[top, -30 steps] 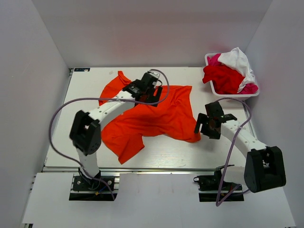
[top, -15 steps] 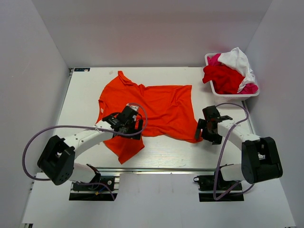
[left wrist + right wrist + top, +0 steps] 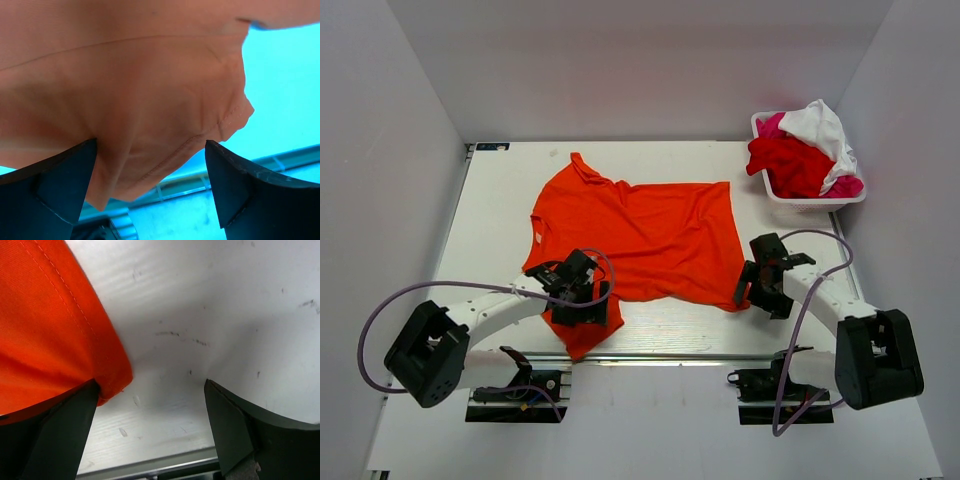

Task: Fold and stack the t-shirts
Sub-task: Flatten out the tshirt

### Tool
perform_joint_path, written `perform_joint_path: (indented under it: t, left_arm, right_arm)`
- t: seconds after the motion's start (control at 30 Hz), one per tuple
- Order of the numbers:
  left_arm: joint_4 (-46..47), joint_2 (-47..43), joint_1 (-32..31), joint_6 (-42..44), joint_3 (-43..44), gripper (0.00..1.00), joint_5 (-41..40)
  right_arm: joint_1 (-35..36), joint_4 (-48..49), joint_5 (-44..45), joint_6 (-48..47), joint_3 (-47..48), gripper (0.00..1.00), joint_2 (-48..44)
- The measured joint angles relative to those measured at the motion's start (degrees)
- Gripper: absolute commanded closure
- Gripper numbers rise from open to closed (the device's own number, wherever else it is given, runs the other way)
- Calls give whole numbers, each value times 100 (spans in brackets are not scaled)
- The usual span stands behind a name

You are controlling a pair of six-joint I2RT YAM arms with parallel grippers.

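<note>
The bright orange t-shirt [image 3: 640, 230] lies spread on the white table, collar at the far left, one sleeve reaching the near edge. My left gripper [image 3: 582, 305] is low over that near-left sleeve. In the left wrist view the jaws [image 3: 150, 185] are wide apart and the cloth hem [image 3: 150, 100] lies between them, ungripped. My right gripper [image 3: 752, 293] is at the shirt's near-right corner. In the right wrist view it [image 3: 150, 430] is open, with the orange corner [image 3: 55, 340] against the left finger [image 3: 50, 435]. Red [image 3: 788, 162], white [image 3: 820, 122] and magenta-pink [image 3: 772, 126] shirts are heaped in a basket.
The white basket [image 3: 817, 203] stands at the far right corner of the table. White walls close in the left, back and right sides. The table's near edge [image 3: 660, 353], with a metal rail, runs just below both grippers.
My left arm has swung from the shirt's far side back to its near-left sleeve. The shirt now lies flatter and wider. My right gripper has shifted slightly nearer, at the shirt's right corner.
</note>
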Motion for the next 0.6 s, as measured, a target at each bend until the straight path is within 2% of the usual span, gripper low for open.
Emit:
perform_joint_path:
  t: [0.2, 0.33, 0.43, 0.6]
  left_arm:
    - [-726, -22, -17, -396, 11, 0, 352]
    - [-1976, -90, -37, -575, 205, 0, 299]
    - [-2520, -258, -15, -586, 1233, 0, -120]
    - [-2039, -15, 31, -330, 2785, 0, -1233]
  right_arm:
    - [2, -546, -68, 61, 0, 10, -238]
    - [4, -787, -90, -20, 90, 10, -667]
    - [4, -538, -275, -214, 378, 10, -1016]
    - [7, 682, -811, -640, 876, 10, -975]
